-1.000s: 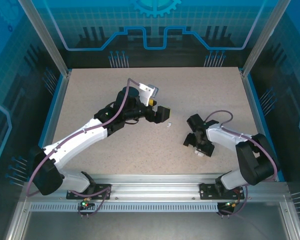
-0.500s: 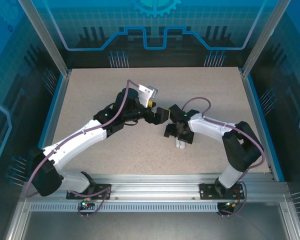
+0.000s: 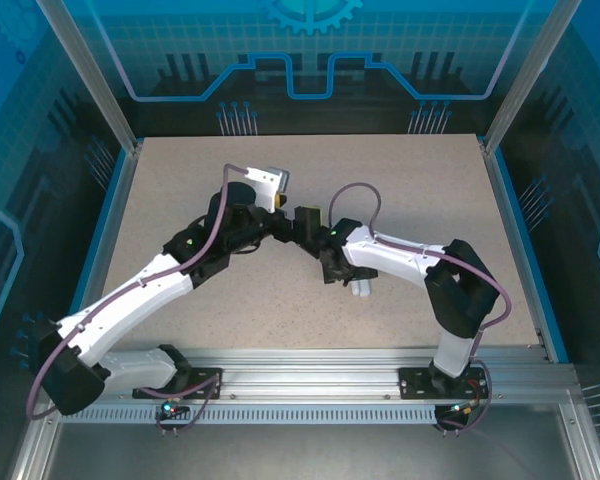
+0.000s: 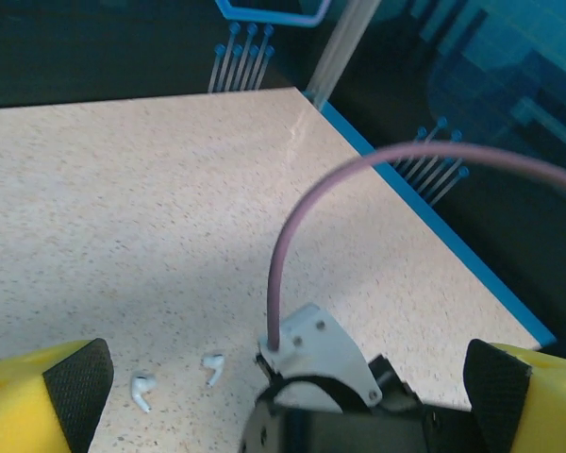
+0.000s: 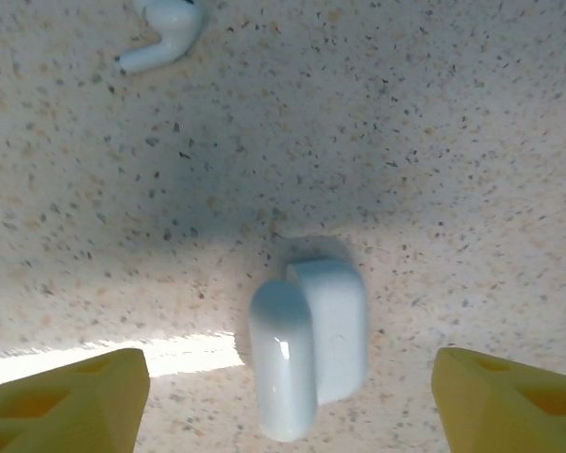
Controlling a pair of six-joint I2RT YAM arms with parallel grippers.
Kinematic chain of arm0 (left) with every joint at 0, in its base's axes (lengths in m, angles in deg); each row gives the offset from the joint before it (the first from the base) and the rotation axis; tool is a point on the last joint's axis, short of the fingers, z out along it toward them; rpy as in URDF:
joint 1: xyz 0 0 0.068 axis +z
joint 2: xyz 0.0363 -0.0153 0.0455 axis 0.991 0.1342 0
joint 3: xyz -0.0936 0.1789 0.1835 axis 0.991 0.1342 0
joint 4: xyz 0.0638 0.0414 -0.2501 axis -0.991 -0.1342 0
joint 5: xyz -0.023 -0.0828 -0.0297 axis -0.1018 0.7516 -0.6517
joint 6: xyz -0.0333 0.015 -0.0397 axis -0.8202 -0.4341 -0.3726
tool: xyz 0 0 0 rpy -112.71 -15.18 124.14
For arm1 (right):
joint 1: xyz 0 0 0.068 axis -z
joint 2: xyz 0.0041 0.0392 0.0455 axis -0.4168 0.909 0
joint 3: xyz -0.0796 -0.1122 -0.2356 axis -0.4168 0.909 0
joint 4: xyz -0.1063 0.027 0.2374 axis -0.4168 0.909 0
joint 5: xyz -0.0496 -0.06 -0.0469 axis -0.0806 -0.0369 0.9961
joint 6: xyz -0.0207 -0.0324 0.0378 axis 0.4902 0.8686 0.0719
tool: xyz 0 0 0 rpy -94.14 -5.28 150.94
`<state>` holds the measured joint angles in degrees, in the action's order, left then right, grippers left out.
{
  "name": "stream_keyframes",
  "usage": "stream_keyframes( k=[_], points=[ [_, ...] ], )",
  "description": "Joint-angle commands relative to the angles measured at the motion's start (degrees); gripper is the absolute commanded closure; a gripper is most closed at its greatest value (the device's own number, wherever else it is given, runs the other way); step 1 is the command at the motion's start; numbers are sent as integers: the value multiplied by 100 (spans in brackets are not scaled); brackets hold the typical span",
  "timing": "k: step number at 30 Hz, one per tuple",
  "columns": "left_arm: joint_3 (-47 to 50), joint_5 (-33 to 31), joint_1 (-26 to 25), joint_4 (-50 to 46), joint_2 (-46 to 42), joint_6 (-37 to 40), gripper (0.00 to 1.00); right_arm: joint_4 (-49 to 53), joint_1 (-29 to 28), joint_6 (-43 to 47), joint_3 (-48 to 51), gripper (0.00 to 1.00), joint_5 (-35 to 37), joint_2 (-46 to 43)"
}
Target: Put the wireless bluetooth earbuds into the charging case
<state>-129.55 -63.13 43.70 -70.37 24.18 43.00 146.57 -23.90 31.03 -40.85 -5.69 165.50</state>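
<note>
White and glossy, the small rounded plastic charging case (image 5: 311, 354) lies on the speckled beige tabletop (image 3: 180, 190), nearer the arm bases than any other loose thing on it. From the right wrist it reads as two rounded lobes side by side; whether its lid is up I cannot tell. Directly over the case hangs the right gripper (image 5: 288, 368), pointing down. Its blocky yellow fingers (image 5: 66, 401) are spread well apart, one to each side of the case and clear of it, with nothing in their grasp.

On the far side of the case lie two glossy white stemmed earbuds, both outside it on the bare tabletop. The right wrist view catches one of them at its top edge, apart from the case. The left wrist view shows the pair close together but not touching, one (image 4: 142, 392) and the other (image 4: 212, 369), just beside the right arm's black-and-white wrist (image 4: 321, 363). A thin mauve cable (image 4: 278, 255) arches up from that wrist.

Farther from the case, on its far-left side, the left gripper (image 4: 285, 385) is levelled toward that wrist. Its yellow fingers, faced with black foam pads (image 4: 75, 377), stand wide apart and hold nothing. Well beyond the case the tabletop ends at a dark wall (image 4: 434, 217).
</note>
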Motion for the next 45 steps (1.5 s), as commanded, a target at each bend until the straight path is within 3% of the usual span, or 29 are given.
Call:
stream_keyframes(
  k=[1, 6, 13, 21, 45],
  points=[
    [58, -612, 164, -218, -250, -385, 1, 413, -194, 40, 118, 27, 544, 76],
    [169, -563, 382, -175, -362, -599, 1, 308, -310, 121, 291, 35, 589, 156],
    [168, -569, 457, -210, -385, -602, 1, 224, -392, 285, 331, 33, 467, 439],
    [142, -522, 554, -221, -405, -611, 1, 176, -439, 330, 415, 38, 432, 679],
    [282, -198, 551, 102, -337, -724, 1, 227, -464, 407, 436, 83, 539, 575]
  ],
)
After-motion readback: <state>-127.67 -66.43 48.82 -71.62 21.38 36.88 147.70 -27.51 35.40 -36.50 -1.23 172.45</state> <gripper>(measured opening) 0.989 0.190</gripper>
